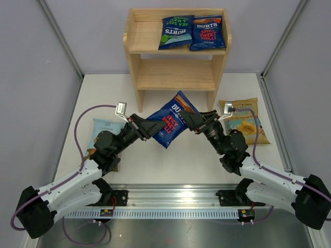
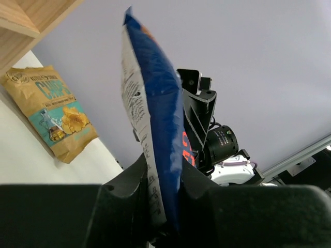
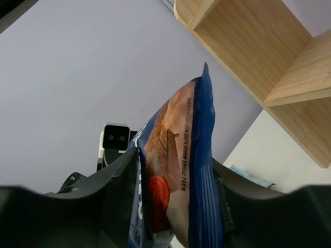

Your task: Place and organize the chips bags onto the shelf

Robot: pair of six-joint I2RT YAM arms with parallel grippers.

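Dark-blue chips bag (image 1: 170, 121) held tilted above the tabletop (image 1: 155, 160), in front of the shelf (image 1: 176, 75); left jaws clamped on its lower end, right jaws opening around its upper edge.

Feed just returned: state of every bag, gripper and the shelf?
shelf: upright
held red-label bag: airborne between grippers
left gripper: jaws shut on it
right gripper: jaws opening around it
green-label bag: flat on top tier
shelved red-label bag: flat beside it
yellow bag: flat on table
pale bag: on table, partly hidden
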